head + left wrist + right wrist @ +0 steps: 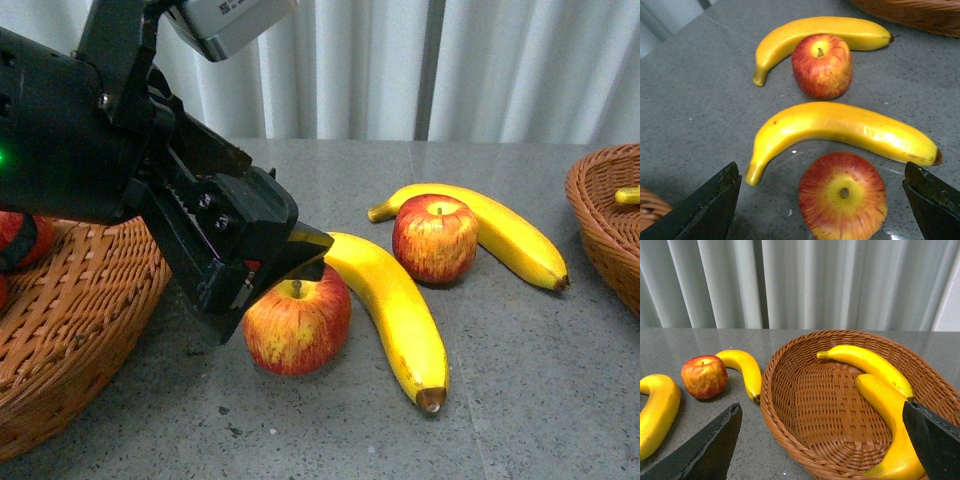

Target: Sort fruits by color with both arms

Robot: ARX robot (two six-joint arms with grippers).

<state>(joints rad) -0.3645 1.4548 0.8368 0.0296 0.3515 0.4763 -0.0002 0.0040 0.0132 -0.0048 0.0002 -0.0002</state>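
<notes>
The grey surface (540, 400) carries two wicker baskets. The left basket (70, 330) has red fruit (18, 240) showing at its edge, and the right basket (785, 390) has two bananas (875, 365) lying in it. The left arm (80, 130) reaches down over the middle of the surface. Its jaws are spread wide and hold nothing, one on either side of the near apple (295, 325) and just above it, not touching. The right arm (935, 440) is held level in front of the right basket, its jaws also wide apart and empty. Four fruits remain loose. The near banana (400, 310) curves just beside the near apple, and the far banana (510, 235) lies behind the far apple (435, 238), which sits against it. The step in hand looks like picking up the near apple for the left basket, where the reds go. The next move calls for lowering the jaws around the apple's round sides, closing on it without nudging the near banana, then lifting it clear and carrying it to the left basket. Both loose bananas would then fall to the right arm.
</notes>
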